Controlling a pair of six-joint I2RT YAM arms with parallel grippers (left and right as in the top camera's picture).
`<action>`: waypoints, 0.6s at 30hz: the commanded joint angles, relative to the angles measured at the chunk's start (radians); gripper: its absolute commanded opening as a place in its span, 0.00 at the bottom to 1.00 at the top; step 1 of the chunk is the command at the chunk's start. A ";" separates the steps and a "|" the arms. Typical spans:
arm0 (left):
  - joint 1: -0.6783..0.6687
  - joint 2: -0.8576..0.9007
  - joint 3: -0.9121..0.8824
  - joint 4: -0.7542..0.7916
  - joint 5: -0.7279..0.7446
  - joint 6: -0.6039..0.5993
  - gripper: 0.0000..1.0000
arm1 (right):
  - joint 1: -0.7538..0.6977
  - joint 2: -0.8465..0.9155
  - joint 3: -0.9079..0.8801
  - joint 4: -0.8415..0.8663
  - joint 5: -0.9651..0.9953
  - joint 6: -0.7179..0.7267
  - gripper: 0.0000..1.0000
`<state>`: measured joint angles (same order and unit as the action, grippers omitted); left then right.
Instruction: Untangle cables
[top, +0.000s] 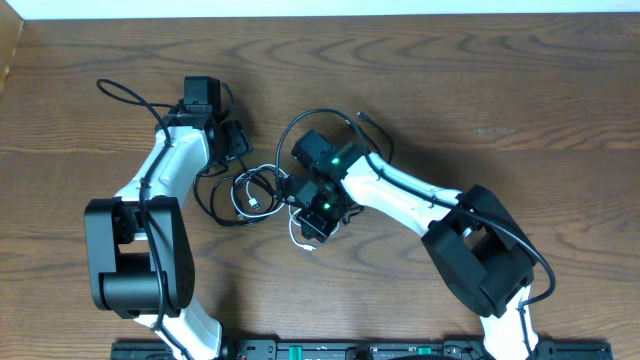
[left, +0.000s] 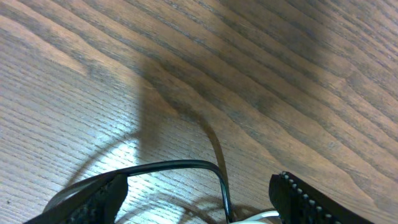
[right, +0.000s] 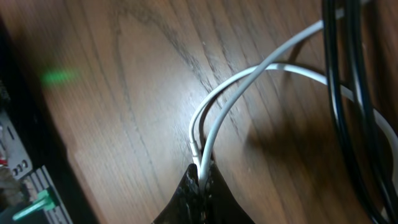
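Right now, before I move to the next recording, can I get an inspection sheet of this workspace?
Surface: wooden table, bare wood grain.
Job's things: white cable and black cable, looped together at mid-table between the arms.
Clutter: nothing seen.
Grippers: right gripper shut on the white cable, pinching two strands of it; left gripper open, with the black cable lying between its fingers, unclamped.
Cables: thicker black arm wires run along both arms.
Surroundings: black base rail at the near edge; pale strip beyond the far edge.
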<state>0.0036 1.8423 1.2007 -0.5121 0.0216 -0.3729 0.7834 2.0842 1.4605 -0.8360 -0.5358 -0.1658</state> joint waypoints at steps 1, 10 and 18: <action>0.001 0.009 -0.002 0.004 0.032 -0.006 0.79 | -0.017 -0.046 0.056 -0.019 -0.055 -0.007 0.01; 0.001 0.009 -0.002 0.006 0.039 -0.006 0.79 | -0.017 -0.223 0.176 -0.008 -0.014 -0.013 0.01; 0.001 0.009 -0.002 0.006 0.039 -0.006 0.79 | -0.017 -0.403 0.179 0.133 0.082 -0.034 0.01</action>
<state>0.0036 1.8423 1.2007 -0.5053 0.0547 -0.3737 0.7689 1.7275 1.6234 -0.7261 -0.4946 -0.1814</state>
